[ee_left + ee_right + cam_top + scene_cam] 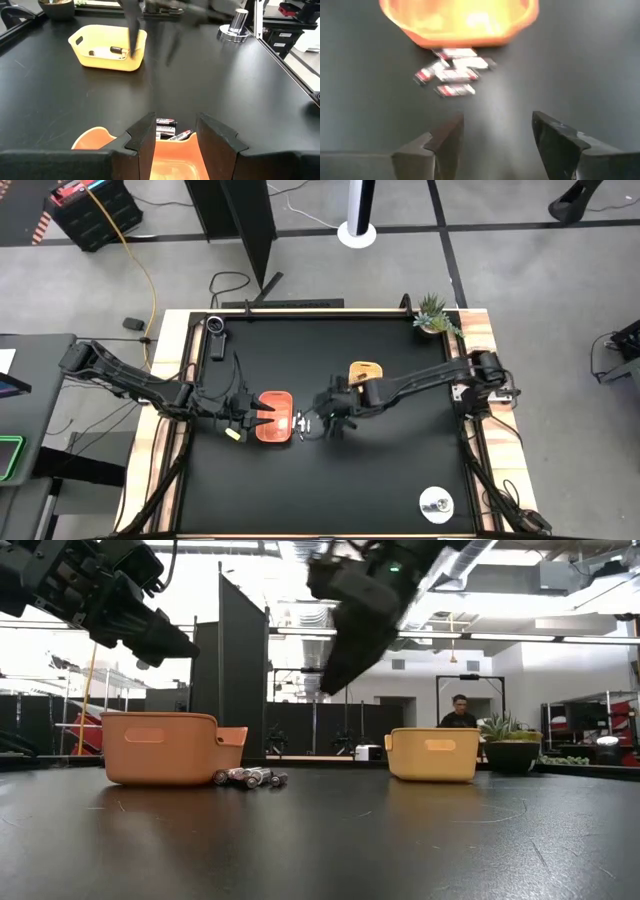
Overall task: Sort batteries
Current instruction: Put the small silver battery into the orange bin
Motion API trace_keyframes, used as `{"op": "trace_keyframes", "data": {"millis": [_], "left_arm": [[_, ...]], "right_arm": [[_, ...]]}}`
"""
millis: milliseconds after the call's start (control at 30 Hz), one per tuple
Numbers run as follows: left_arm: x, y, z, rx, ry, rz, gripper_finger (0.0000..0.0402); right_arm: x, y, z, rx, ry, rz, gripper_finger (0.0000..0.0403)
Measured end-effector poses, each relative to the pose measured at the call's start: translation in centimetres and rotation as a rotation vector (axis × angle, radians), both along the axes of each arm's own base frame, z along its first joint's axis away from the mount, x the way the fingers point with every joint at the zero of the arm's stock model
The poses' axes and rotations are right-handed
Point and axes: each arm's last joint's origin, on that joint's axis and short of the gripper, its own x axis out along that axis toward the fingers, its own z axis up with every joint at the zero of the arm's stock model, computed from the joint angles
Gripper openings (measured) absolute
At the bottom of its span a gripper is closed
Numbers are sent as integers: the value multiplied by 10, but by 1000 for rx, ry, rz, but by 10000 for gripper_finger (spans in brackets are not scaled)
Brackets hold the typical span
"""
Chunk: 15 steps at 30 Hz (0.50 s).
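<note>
On the black tabletop, a cluster of small silvery and dark cylindrical batteries [250, 777] lies just beside the orange rounded plastic tray [165, 748]. The right gripper [330, 420] hangs above them, fingers apart and empty; the left gripper [262, 412] (fingers spread) hovers over that tray. Farther off, a yellow tray [107, 47] holds more batteries.

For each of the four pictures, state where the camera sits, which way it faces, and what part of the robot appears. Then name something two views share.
High: overhead, looking straight down; both arms, black table.
Low: at tabletop height, looking level across; both arms hang overhead.
Left wrist: past the open left claw over the orange tray, toward the yellow tray.
Right wrist: past the open right claw, toward the batteries.
Shared: those batteries in all views.
</note>
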Motion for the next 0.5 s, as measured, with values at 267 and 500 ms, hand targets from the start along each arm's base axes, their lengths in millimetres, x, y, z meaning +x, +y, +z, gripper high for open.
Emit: {"op": "trace_keyframes", "data": {"millis": [267,500], "left_arm": [[0,0,0,1,4,0,132],[0,0,-1,3,11,0,132]], "right_arm": [[37,23,-31,35,39,91,251],[48,16,-58,52,98,88,251]]}}
